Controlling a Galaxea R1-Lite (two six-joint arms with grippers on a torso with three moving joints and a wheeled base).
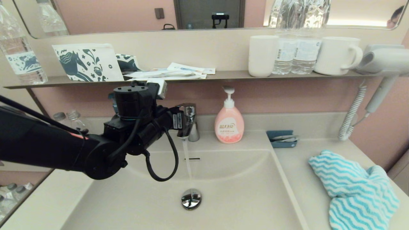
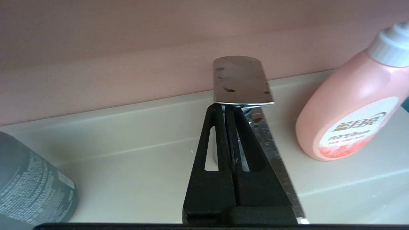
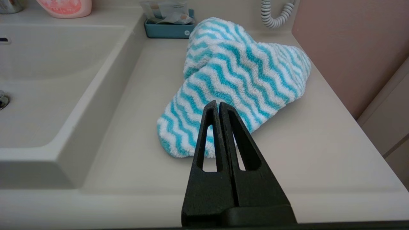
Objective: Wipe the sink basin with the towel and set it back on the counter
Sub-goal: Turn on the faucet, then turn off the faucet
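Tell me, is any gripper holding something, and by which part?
Nothing is held. The left gripper is shut under the tap lever; the right gripper is shut above the towel.

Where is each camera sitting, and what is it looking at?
Head view: high up, looking down at the sink basin; the left arm reaches to the faucet.
Left wrist view: behind the shut left end effector, under the faucet handle.
Right wrist view: behind the shut right end effector, facing the towel.
Head and left wrist share the pink soap bottle.
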